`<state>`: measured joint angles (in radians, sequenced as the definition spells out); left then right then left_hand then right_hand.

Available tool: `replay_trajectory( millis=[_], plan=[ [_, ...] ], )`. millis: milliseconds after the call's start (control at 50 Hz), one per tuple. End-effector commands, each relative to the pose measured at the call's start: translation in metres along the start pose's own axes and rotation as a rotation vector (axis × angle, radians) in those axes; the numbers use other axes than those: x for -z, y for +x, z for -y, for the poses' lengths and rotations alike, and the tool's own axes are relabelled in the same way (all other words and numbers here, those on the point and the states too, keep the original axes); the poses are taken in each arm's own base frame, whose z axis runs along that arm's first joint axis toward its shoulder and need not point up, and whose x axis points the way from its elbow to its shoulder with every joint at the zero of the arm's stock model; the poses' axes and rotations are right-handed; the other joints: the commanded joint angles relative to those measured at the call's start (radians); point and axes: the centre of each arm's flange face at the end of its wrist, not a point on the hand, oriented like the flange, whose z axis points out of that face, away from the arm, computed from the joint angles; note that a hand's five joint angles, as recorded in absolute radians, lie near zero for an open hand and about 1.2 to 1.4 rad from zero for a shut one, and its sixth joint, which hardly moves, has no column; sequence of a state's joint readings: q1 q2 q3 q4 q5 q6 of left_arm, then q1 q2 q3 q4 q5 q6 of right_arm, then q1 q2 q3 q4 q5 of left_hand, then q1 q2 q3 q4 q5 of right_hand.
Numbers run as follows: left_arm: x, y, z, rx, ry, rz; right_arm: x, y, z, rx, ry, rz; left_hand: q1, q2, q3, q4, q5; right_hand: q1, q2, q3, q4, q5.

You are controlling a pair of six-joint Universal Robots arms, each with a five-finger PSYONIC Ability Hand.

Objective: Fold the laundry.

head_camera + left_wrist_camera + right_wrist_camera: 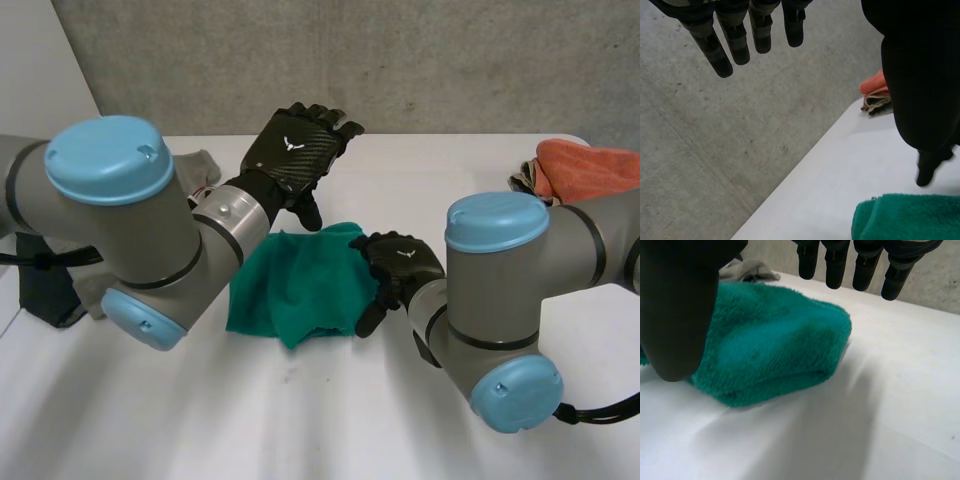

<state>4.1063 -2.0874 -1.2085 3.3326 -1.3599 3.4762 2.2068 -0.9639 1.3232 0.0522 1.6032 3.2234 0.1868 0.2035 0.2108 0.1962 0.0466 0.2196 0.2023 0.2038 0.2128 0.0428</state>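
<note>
Green towel point(295, 285): we find it mid-bench point(300, 420), already doubled into a thick bundle; right robot hand point(400, 265) released, fingers straight, just beside its edge; left robot hand point(295, 145) released, hovering above its far side; we judge this piece nearly done; orange pile point(585, 170) at the far corner, whether folded we cannot tell.

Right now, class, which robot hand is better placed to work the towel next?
Right. The right robot hand sits open at the towel's edge; the left robot hand is raised, open, past the towel's far side.
</note>
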Motion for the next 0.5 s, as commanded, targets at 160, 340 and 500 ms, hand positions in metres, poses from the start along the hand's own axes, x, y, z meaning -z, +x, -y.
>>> replay_trajectory(
  millis=[160,340,500],
  plan=[
    [0.013,-0.017,0.027,0.009,-0.010,0.028,0.005,-0.003,0.009,-0.012,0.033,0.055,-0.012,-0.029,-0.036,-0.022,-0.047,0.175,0.192,0.191,0.182,0.177],
    [0.013,-0.030,0.028,0.051,-0.008,0.059,0.014,-0.033,-0.003,0.049,0.036,0.124,-0.012,-0.029,-0.036,-0.022,-0.047,0.386,0.404,0.402,0.393,0.389],
    [0.013,-0.033,0.024,0.064,-0.021,0.065,0.006,-0.045,-0.008,0.104,0.090,0.129,-0.012,-0.029,-0.036,-0.022,-0.047,0.436,0.453,0.452,0.443,0.438]
  ],
)
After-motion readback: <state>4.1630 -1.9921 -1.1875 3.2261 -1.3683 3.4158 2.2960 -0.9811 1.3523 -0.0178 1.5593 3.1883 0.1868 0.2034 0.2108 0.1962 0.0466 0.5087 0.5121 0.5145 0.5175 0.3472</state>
